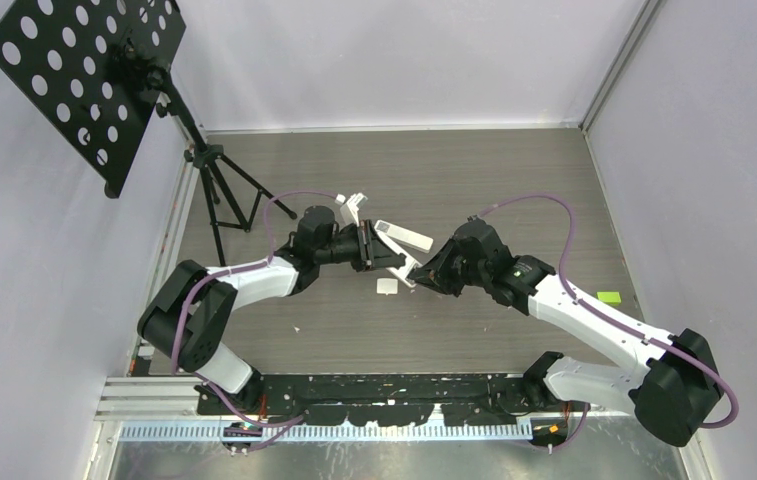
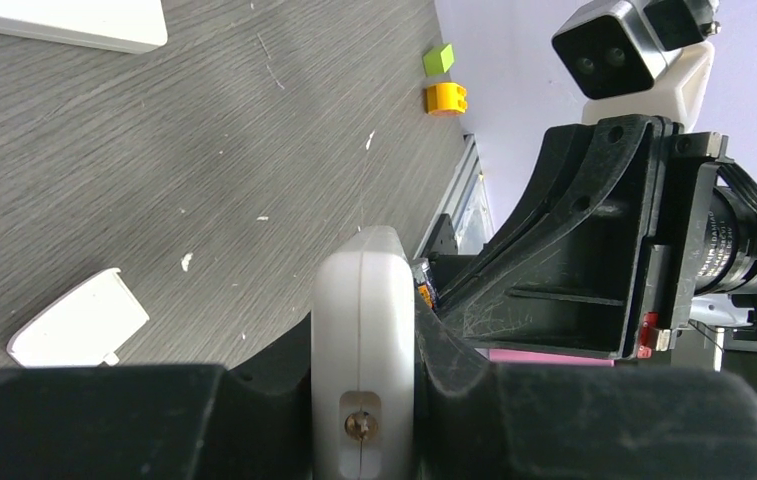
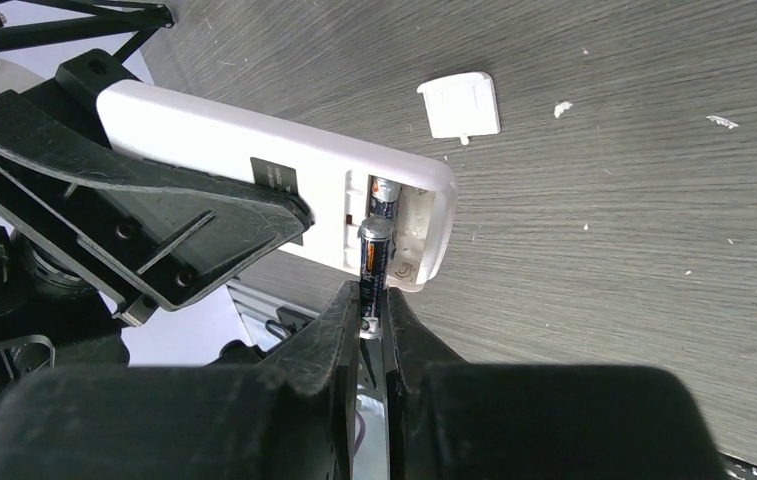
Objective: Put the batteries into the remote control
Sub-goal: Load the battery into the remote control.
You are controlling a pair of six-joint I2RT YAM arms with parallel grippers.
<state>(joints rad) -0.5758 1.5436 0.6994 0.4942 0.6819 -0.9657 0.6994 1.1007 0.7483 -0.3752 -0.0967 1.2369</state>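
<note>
My left gripper (image 2: 364,335) is shut on the white remote control (image 3: 254,170), clamping its broad faces and holding it above the table. The battery compartment at its end is open. One dark battery (image 3: 384,193) lies inside it. My right gripper (image 3: 374,300) is shut on a second dark battery with an orange band (image 3: 375,262); the battery's upper end reaches into the compartment beside the first. In the top view both grippers, left (image 1: 382,255) and right (image 1: 422,272), meet at the table's middle.
The white battery cover (image 3: 460,104) lies on the table just in front of the remote. A second white remote (image 1: 402,236) lies behind the grippers. A green block (image 2: 439,58) and an orange block (image 2: 445,97) sit by the right wall. A tripod stand (image 1: 216,190) stands at back left.
</note>
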